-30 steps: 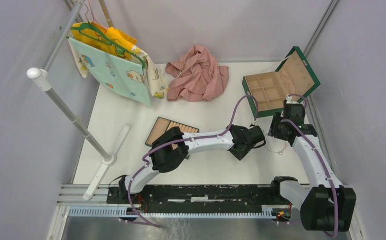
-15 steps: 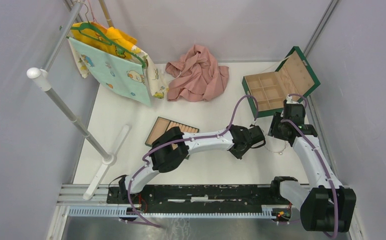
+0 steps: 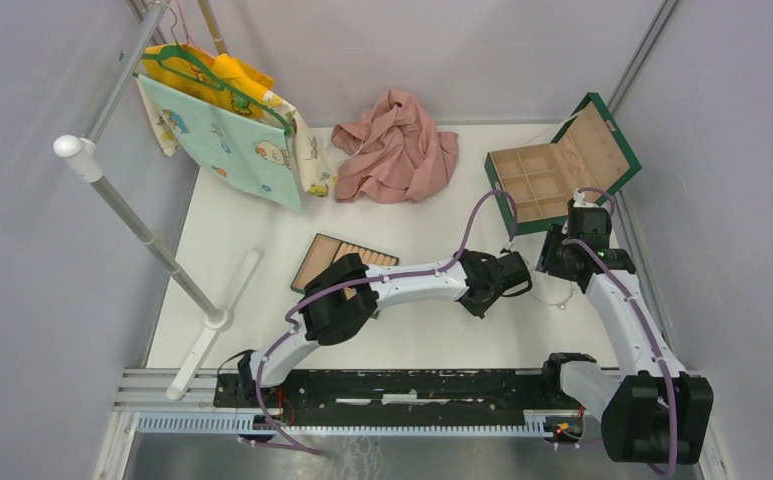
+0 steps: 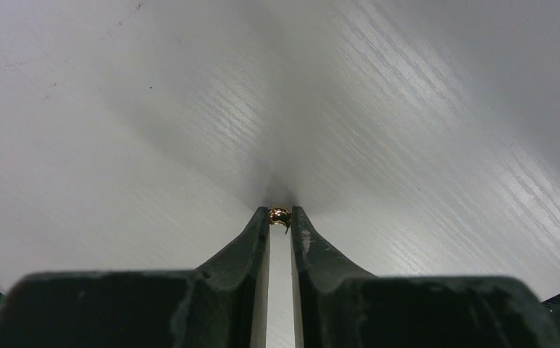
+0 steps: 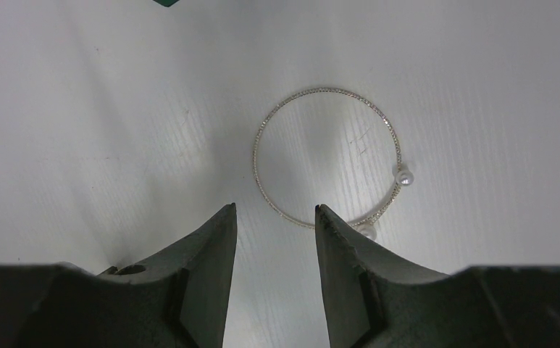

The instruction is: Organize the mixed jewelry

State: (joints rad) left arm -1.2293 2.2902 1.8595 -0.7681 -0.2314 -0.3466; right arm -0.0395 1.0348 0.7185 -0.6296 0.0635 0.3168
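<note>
Between left hand (image 4: 280,218) fingertips: gold bead (image 4: 279,214), pinched; right hand (image 5: 275,210) open, wire loop (image 5: 325,89) just ahead on tabletop (image 5: 81,109).

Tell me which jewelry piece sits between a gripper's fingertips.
The small gold piece, pinched by the left gripper. The thin pearl-tipped bangle lies free on the table before the open right gripper.

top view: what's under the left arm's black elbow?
A flat tan tray with ribbed slots lies there. Its far edge and corners show. Its near part is covered by the left arm's black elbow, so anything lying on that part can't be seen.
</note>
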